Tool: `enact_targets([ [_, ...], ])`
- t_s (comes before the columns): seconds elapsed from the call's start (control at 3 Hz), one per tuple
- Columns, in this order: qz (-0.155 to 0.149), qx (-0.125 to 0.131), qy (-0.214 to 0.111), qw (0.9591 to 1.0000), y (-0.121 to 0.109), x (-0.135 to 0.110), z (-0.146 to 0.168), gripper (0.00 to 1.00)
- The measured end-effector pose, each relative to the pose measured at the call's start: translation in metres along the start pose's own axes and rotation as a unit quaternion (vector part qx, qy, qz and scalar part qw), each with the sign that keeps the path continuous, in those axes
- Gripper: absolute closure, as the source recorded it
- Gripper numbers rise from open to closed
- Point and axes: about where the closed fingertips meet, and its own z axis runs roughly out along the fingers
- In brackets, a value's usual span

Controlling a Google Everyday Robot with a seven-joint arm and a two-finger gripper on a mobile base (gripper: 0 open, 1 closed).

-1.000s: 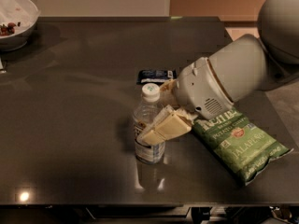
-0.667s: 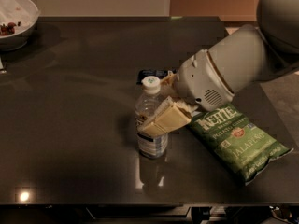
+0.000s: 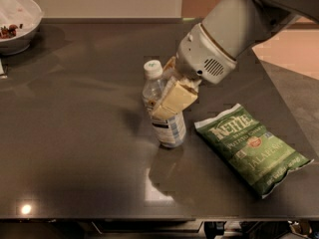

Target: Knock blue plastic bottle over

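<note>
The blue plastic bottle (image 3: 168, 127), clear with a white cap and a white-and-dark label, stands near the middle of the dark table (image 3: 75, 148). It leans with its cap toward the left. My gripper (image 3: 166, 97) reaches down from the upper right and is shut around the bottle's upper half. One cream finger (image 3: 174, 99) lies across the front of the bottle and the other shows behind its shoulder. The bottle's base is at or just above the tabletop; I cannot tell which.
A green Kettle chips bag (image 3: 251, 148) lies flat to the right of the bottle. A white bowl (image 3: 17, 21) with food sits at the far left corner. The table's front edge runs along the bottom, and its right edge lies beyond the chips bag.
The gripper and the bottle have moved together away from the front edge, and the bottle now leans left. The arm has risen. The dark wrapper behind the bottle is now hidden.
</note>
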Motion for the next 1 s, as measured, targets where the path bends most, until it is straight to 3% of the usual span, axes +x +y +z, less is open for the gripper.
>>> enact_targets([
  [0.33, -0.032, -0.006, 0.058, 0.9978, -0.013, -0.008, 0.003, 1.00],
  [1.0, -0.085, -0.026, 0.146, 0.9852, -0.024, -0.013, 0.024, 1.00],
])
